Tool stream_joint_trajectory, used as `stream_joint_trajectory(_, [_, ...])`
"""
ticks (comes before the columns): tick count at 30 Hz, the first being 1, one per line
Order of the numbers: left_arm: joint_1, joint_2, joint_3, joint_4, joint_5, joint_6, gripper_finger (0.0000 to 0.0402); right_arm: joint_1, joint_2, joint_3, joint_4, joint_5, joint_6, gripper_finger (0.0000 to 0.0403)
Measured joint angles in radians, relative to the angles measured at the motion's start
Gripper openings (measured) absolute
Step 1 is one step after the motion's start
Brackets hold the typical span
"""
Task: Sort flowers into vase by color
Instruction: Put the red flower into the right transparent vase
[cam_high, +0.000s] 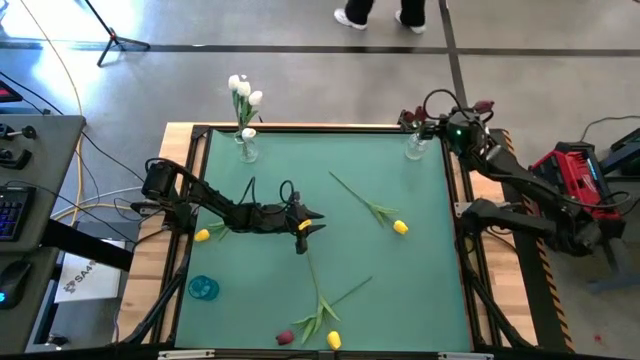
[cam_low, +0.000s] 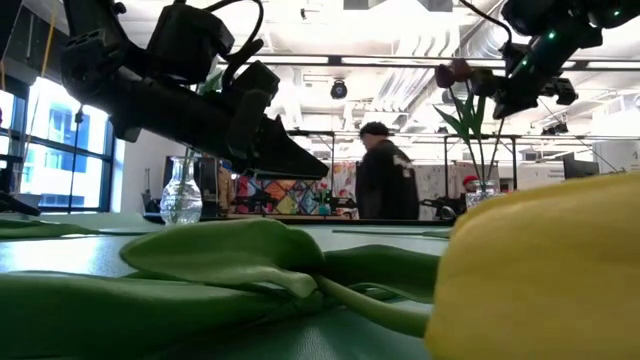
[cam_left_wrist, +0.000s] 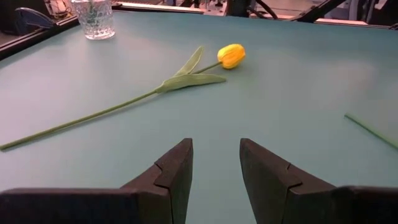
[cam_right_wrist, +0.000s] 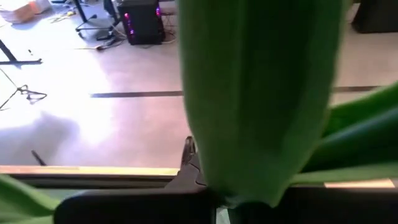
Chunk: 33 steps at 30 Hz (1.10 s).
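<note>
High view is showing the left gripper (cam_high: 312, 223) hovering mid-mat, fingers parted and gripping nothing, a yellow tulip (cam_high: 400, 227) lying right of it with its thin green stem (cam_high: 355, 194) running toward upper left. At the upper right the right gripper (cam_high: 420, 121) is sitting over a vase (cam_high: 417, 147), holding dark red tulips (cam_high: 484, 104); its fingers are shut. White tulips (cam_high: 243, 90) are standing in the upper-left vase (cam_high: 247, 146)

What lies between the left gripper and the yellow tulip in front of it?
Only bare green mat: the left wrist view shows nothing between the open left gripper and the yellow tulip; its stem runs off to one side.
</note>
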Motion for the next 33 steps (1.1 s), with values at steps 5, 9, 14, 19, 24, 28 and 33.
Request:
stream_joint_trajectory(5, [0.0, 0.0, 0.0, 0.001, 0.0, 0.0, 0.0122, 0.006, -0.002, 0.0, 0.0, 0.003, -0.002, 0.0])
stream_joint_trajectory(9, [0.0, 0.0, 0.0, 0.002, 0.0, -0.007, 0.0122, 0.005, -0.002, 0.0, -0.012, 0.002, -0.014, 0.0])
stream_joint_trajectory(14, [0.0, 0.0, 0.0, 0.002, 0.0, -0.009, 0.0122, 0.005, -0.003, 0.0, -0.051, -0.011, -0.048, 0.0011])
stream_joint_trajectory(19, [0.0, 0.0, 0.0, 0.005, 0.0, -0.01, 0.0122, 0.006, -0.003, 0.003, -0.088, -0.034, -0.055, 0.0068])
stream_joint_trajectory(24, [0.007, 0.0, 0.0, 0.007, 0.0, -0.012, 0.0122, 0.006, -0.006, 0.013, -0.102, -0.041, -0.08, 0.013])
stream_joint_trajectory(28, [0.014, 0.0, 0.0, 0.007, 0.0, -0.028, 0.0122, 0.006, -0.009, 0.013, -0.106, -0.038, -0.113, 0.0158])
stream_joint_trajectory(33, [0.016, 0.0, 0.0, 0.006, 0.0, -0.033, 0.0122, 0.006, -0.03, 0.013, -0.096, -0.067, -0.126, 0.0169])
